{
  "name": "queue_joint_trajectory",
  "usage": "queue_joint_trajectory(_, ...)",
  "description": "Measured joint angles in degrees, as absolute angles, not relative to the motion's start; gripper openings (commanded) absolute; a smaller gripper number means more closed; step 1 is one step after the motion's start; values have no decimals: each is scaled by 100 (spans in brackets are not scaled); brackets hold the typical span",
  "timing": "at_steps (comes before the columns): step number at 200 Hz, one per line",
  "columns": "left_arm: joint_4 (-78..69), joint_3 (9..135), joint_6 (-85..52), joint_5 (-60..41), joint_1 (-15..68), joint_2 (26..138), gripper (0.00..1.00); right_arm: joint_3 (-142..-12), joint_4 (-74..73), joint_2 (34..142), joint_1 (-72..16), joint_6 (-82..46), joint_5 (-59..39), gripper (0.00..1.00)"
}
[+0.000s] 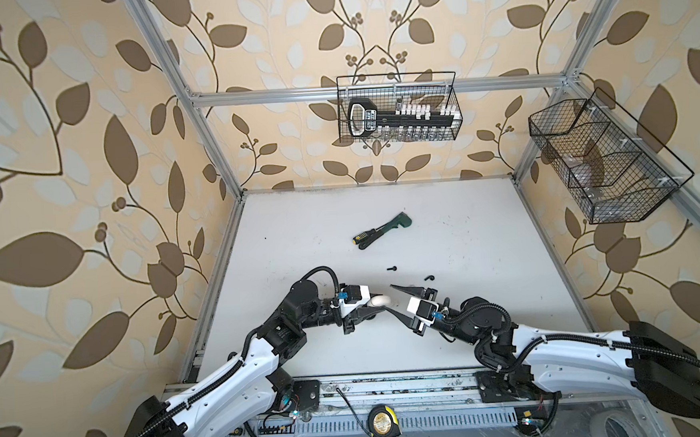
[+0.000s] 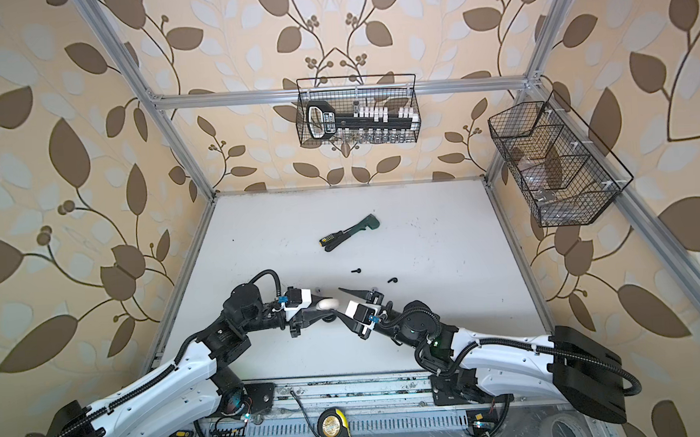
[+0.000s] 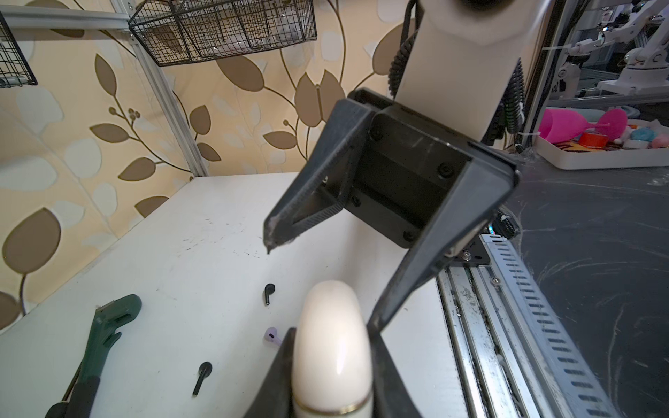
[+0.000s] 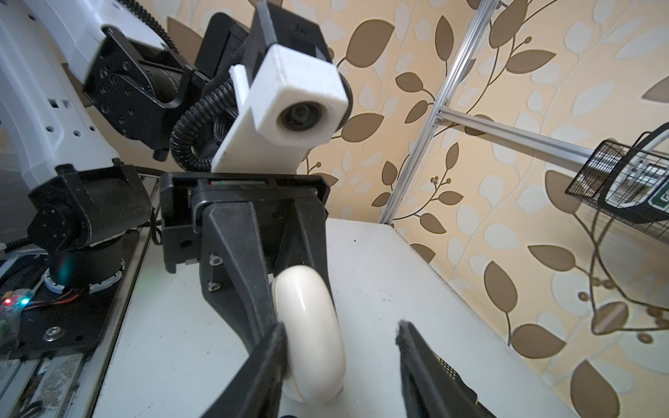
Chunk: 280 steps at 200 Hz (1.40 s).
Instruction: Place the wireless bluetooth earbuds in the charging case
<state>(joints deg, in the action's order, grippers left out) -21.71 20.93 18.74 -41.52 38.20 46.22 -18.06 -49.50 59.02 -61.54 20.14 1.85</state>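
Cream-white charging case (image 1: 378,300) is clamped in my left claw (image 2: 324,306), jaws tight on its broad sides, high over the front middle of the worktop (image 1: 487,240). The case doesn't touch the surface.

My right claw (image 4: 340,327) meets it from the opposite side with jaws parted. One finger (image 4: 268,362) sits against the case's rim and the other stands clear, so nothing is gripped there.

Earbuds lie loose on the worktop:
- lilac earbud (image 3: 272,336) just beside the left claw
- black earbud (image 1: 428,278) just beyond the right claw
- second black earbud (image 1: 392,268) a bit farther back

Farther back again, green wrench (image 1: 394,223) and black-and-yellow screwdriver (image 1: 364,239) lie together. Tape measure (image 1: 381,423) sits on the front rail.
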Motion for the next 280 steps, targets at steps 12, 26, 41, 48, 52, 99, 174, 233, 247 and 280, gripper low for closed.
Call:
queue_joint_trajectory(12, -2141, 2097, 1894, -4136, 3815, 4622, 0, -1806, -5017, 5900, -6123, 1929, 217, 47)
queue_joint_trajectory(26, -2040, 2095, 1911, -4215, 3830, 4624, 0, -1822, -5170, 5881, -6012, 1848, 403, 46)
queue_joint_trajectory(41, -2069, 2097, 1916, -4278, 3859, 4622, 0, -1831, -5194, 5878, -5972, 1789, 458, 46)
queue_joint_trajectory(48, -2069, 2097, 1918, -4303, 3859, 4624, 0, -1831, -5196, 5881, -5972, 1772, 467, 46)
queue_joint_trajectory(52, -2069, 2097, 1920, -4309, 3859, 4624, 0, -1831, -5194, 5881, -5972, 1752, 469, 46)
queue_joint_trajectory(99, -2097, 2097, 1905, -4278, 3859, 4624, 0, -1868, -5210, 5942, -5972, 1653, 513, 46)
queue_joint_trajectory(174, -3026, 2104, 1568, -4060, 3859, 4842, 0, -2303, -4637, 5634, -5852, 1009, 1070, 62)
queue_joint_trajectory(233, -4136, 2032, 1007, -4198, 3909, 4952, 0, -3448, -2416, 4626, -5435, -1472, 2978, 100)
queue_joint_trajectory(247, -4388, 1863, 832, -4165, 3909, 4831, 0, -3570, -1483, 4414, -5367, -2536, 3520, 100)
queue_joint_trajectory(280, -4405, 1686, 593, -4049, 3909, 4447, 0, -3699, 762, 4265, -5131, -4982, 4012, 100)
